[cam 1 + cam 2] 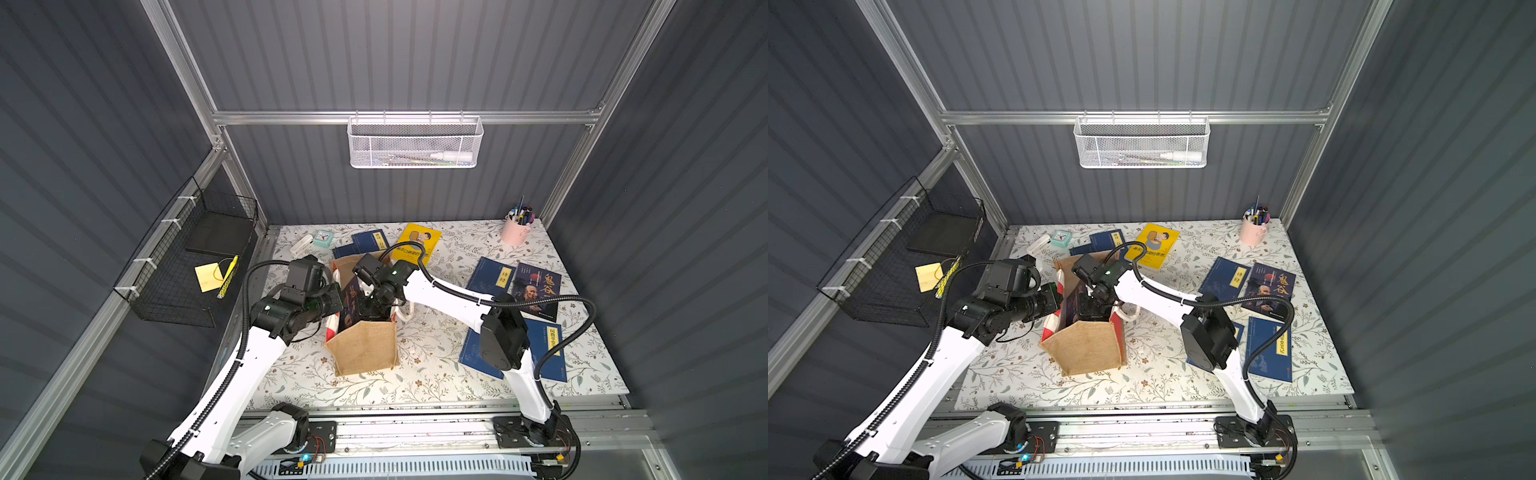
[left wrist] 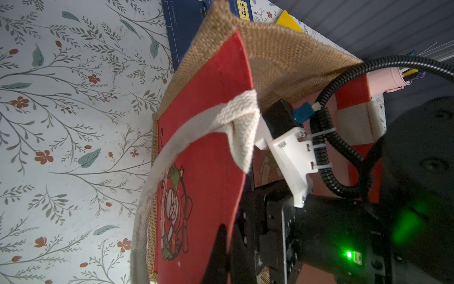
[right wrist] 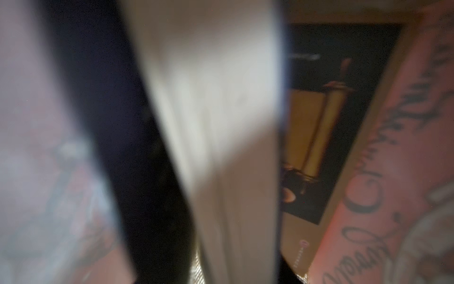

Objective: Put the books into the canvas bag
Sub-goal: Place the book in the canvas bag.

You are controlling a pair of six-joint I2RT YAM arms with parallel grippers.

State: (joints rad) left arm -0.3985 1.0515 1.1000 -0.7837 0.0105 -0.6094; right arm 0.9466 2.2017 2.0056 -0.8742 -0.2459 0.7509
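Note:
The canvas bag (image 1: 361,345) (image 1: 1088,345) stands open mid-table. My left gripper (image 1: 338,301) (image 2: 228,233) is shut on the rim of its red side panel (image 2: 208,147). Inside the bag, my right gripper (image 1: 370,307) (image 3: 245,270) is open, with a book's white page edge (image 3: 221,123) standing between its fingers. A dark book with orange characters (image 1: 351,299) leans inside. On the table lie a yellow book (image 1: 419,243), a navy one (image 1: 370,241) behind the bag, and navy (image 1: 492,278) (image 1: 548,349) and dark (image 1: 538,291) books at the right.
A pink pen cup (image 1: 516,230) stands at the back right, with a teal clock (image 1: 323,237) at the back left. A white mesh basket (image 1: 413,143) hangs on the rear rail. A black wire basket (image 1: 187,266) is on the left wall.

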